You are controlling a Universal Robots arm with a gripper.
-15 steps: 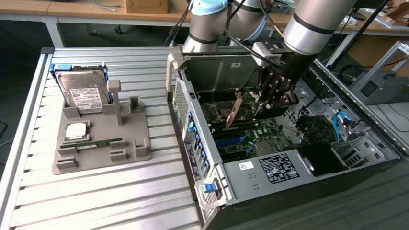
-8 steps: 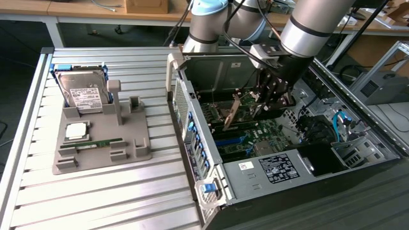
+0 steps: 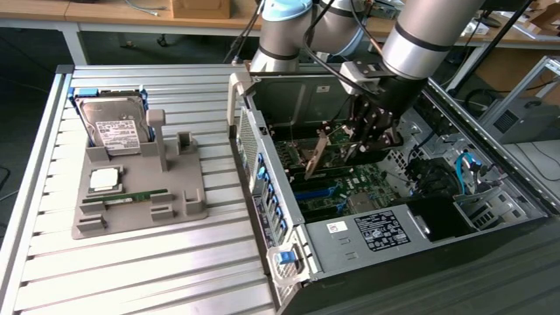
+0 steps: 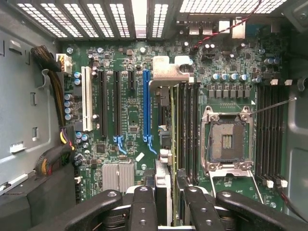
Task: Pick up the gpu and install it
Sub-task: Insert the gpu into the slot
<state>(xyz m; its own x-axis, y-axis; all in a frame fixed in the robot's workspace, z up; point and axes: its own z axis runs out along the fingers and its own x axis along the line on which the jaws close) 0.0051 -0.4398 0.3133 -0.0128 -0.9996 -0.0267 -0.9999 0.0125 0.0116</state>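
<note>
The gpu is a thin brownish-green card standing on edge inside the open computer case, above the green motherboard. My gripper reaches down into the case and is shut on the card. In the wrist view the gpu appears edge-on with its silver bracket at the far end, clamped between my gripper and its black fingers. The card runs alongside the long blue slot, a little to one side of it. Whether its edge touches the board I cannot tell.
A grey parts holder on the slatted table at the exterior view's left carries a hard drive, a processor chip and a RAM stick. Case walls, a cable bundle and the CPU socket surround the card.
</note>
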